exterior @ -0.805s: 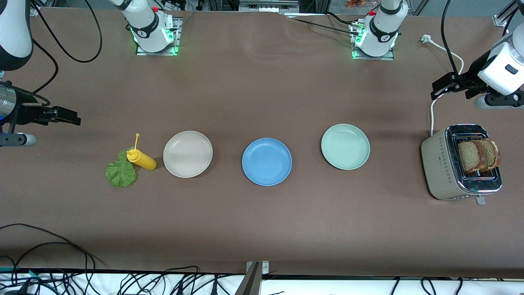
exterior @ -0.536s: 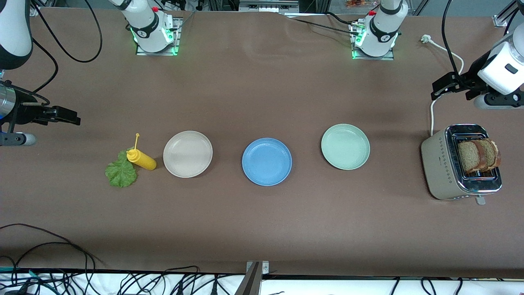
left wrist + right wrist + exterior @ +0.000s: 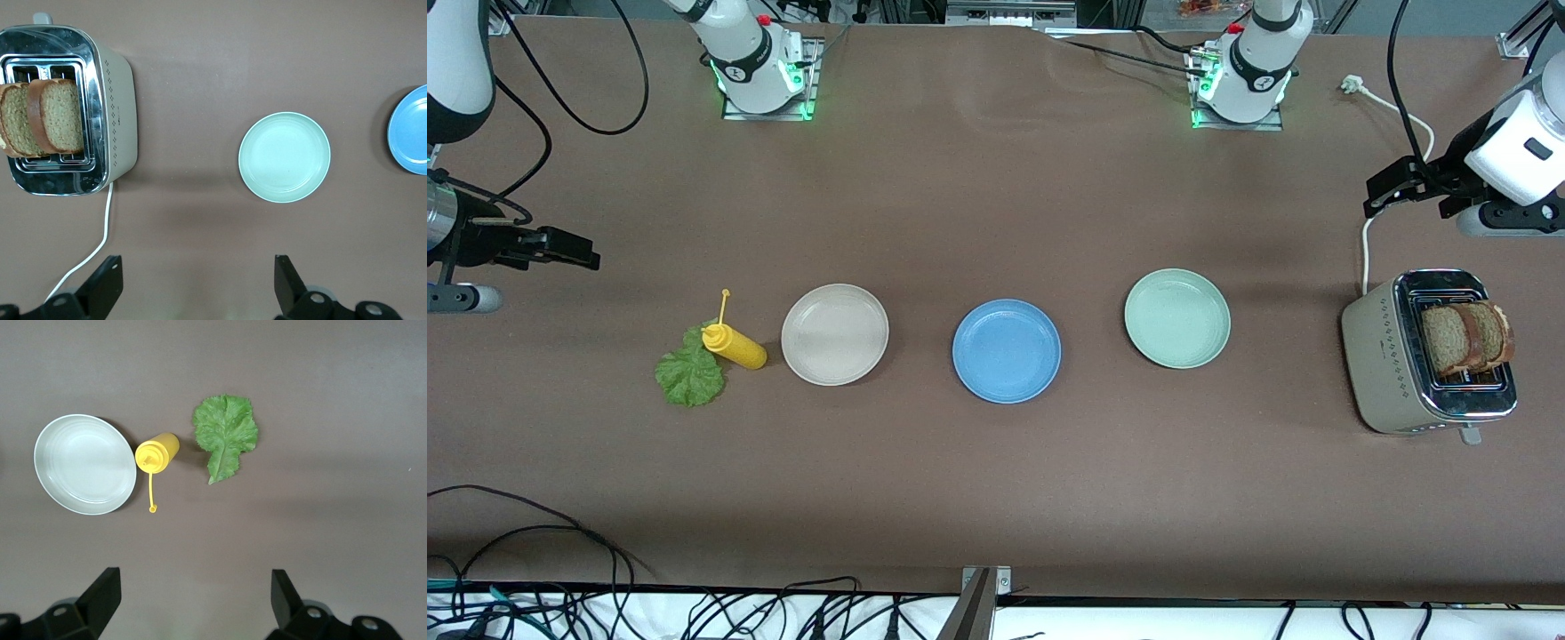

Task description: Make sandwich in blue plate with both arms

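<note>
The blue plate (image 3: 1007, 350) sits bare at the centre of the front view, between a beige plate (image 3: 835, 334) and a pale green plate (image 3: 1177, 318). Nothing of the sandwich is on it yet.

Both bread slices (image 3: 1465, 338) stand upright in the toaster (image 3: 1427, 352) at the right edge of the frame, their tops well clear of the slots. They look light and fairly stiff but crumbly, so a pinch across the flat faces near the top crust, then a straight lift, seems the safest hold (a hard squeeze would likely dent them).

The lettuce leaf (image 3: 690, 375) lies flat on the table at lower left, with the yellow squeeze bottle (image 3: 735, 345) standing upright beside it. It is thin, limp and nearly weightless — probably best taken at a raised crinkle on the edge away from the bottle.

The left gripper (image 3: 1391, 188) hovers at upper right, over bare table above the toaster, jaws spread wide and empty. The right gripper (image 3: 569, 251) hangs at the left edge, over bare table above the leaf — likewise wide apart, holding nothing.
</note>
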Controlling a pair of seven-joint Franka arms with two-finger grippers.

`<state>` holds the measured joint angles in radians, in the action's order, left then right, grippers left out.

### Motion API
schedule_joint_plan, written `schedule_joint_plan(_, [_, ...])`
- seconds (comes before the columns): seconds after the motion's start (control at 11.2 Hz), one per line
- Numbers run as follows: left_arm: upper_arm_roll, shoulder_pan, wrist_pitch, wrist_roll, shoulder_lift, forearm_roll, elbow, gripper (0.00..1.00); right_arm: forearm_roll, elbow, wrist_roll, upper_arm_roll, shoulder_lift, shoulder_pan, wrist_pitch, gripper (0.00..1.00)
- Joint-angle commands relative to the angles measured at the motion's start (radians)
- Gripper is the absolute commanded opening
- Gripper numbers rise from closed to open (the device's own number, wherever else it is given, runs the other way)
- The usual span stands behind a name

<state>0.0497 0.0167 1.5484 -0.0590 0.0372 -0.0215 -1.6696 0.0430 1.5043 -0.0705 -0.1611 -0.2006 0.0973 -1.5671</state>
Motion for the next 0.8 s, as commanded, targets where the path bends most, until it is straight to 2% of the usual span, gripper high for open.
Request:
schedule_joint_plan(0.0, [-0.002,0.006,0.007,0.024,0.006,-0.02,-0.001,1.0,0.015,-0.015,0.012,-0.003,0.007,-0.002,0.006,1.0])
schedule_joint_plan(0.72, [0.001,0.002,0.006,0.011,0.006,-0.014,0.018,1.0,0.015,-0.015,0.014,-0.003,0.009,-0.002,0.007,1.0])
